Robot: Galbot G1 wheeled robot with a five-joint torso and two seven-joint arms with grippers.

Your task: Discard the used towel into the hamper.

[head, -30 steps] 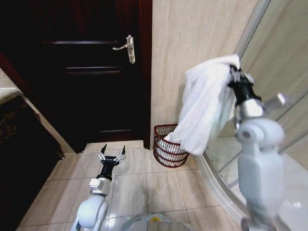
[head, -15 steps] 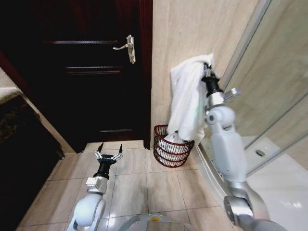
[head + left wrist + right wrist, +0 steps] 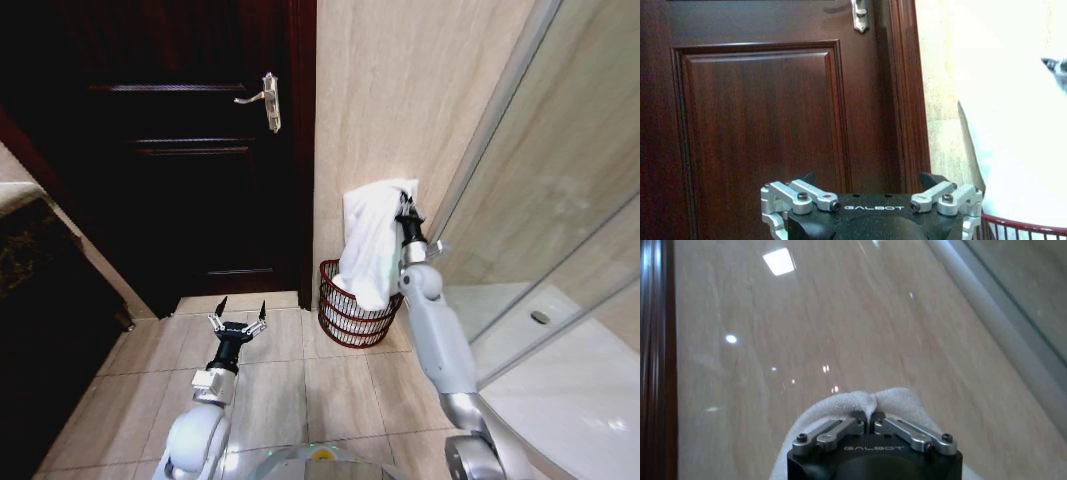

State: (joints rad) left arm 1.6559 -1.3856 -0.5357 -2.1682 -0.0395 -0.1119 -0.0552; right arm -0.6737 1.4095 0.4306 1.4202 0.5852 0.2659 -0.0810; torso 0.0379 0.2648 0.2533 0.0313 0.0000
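Hamper: the hamper [image 3: 352,305] stands on the tiled floor [image 3: 285,385] in the corner where the beige wall [image 3: 400,90] meets the glass shower screen [image 3: 560,200]; its dark red open-weave side shows white cloth lying inside, low down. In the left wrist view a piece of its red rim [image 3: 1030,227] shows.

Towel: the white towel [image 3: 370,240] hangs straight above the hamper, its lower end reaching down past the rim into the basket opening; its top is bunched at the right gripper.

Right gripper: the right gripper [image 3: 406,212] is raised over the hamper, close to the wall, arm stretched up from the lower right. The right wrist view shows its fingers [image 3: 840,427] pressed together with a fold of towel [image 3: 873,400] pinched between them — a firm hold on the cloth.

Left gripper: the left gripper [image 3: 236,325] is held low over the floor, well to the left of the hamper, facing the door; its fingers [image 3: 259,317] are spread wide with nothing between them.

Around: a dark wooden door [image 3: 190,150] with a metal handle [image 3: 266,100] stands just left of the wall edge; a dark cabinet [image 3: 40,320] fills the left side.

Between the views: the left wrist view shows the door panel [image 3: 760,125] up close and the towel [image 3: 1013,125] as a bright white mass beside the frame — the head view alone shows hamper, towel and both arms together.
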